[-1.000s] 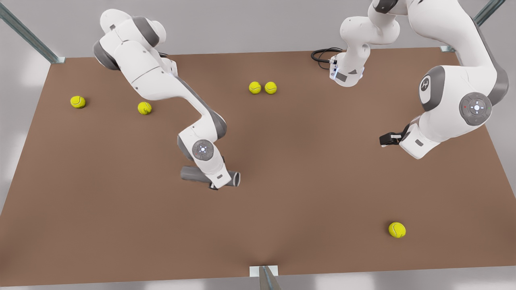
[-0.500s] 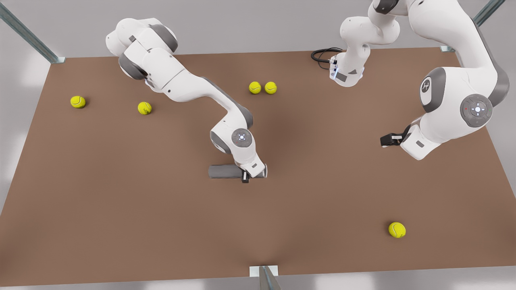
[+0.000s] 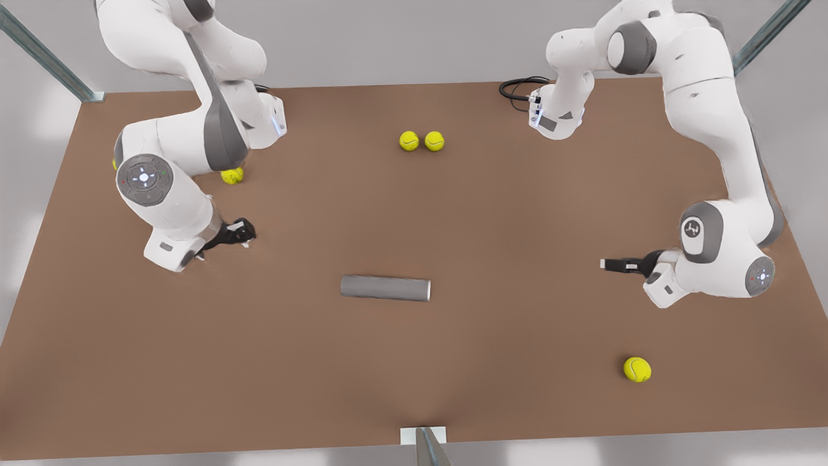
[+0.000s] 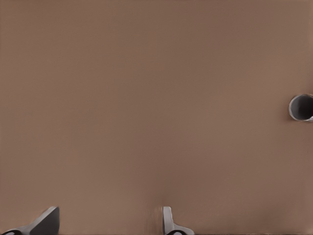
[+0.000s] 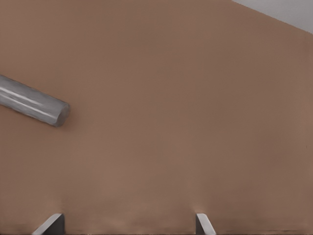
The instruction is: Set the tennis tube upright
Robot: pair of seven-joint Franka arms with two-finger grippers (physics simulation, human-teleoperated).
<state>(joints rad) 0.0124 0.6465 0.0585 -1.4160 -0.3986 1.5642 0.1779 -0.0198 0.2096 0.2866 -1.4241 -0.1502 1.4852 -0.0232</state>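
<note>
The tennis tube (image 3: 385, 288) is a dull-grey cylinder lying on its side near the middle of the brown table (image 3: 491, 213), its length running across the front view. My left gripper (image 3: 242, 232) hovers open well off toward the front view's left of it, holding nothing. In the left wrist view the left gripper (image 4: 107, 225) has its fingers spread, and the tube's hollow end (image 4: 301, 107) shows far off. My right gripper (image 3: 611, 264) is open at the front view's right, also apart from the tube. In the right wrist view the right gripper (image 5: 127, 225) faces the tube (image 5: 32, 104).
Two yellow-green tennis balls (image 3: 409, 140) (image 3: 435, 140) lie together at the back middle. Another ball (image 3: 232, 175) sits partly behind the left arm, and one ball (image 3: 637, 369) lies at the front right. A black cable (image 3: 517, 87) loops by the right arm's base.
My left gripper let go of the tube after carrying it toward the front view's right, then pulled back to the left. The right arm dropped a little toward the near edge.
</note>
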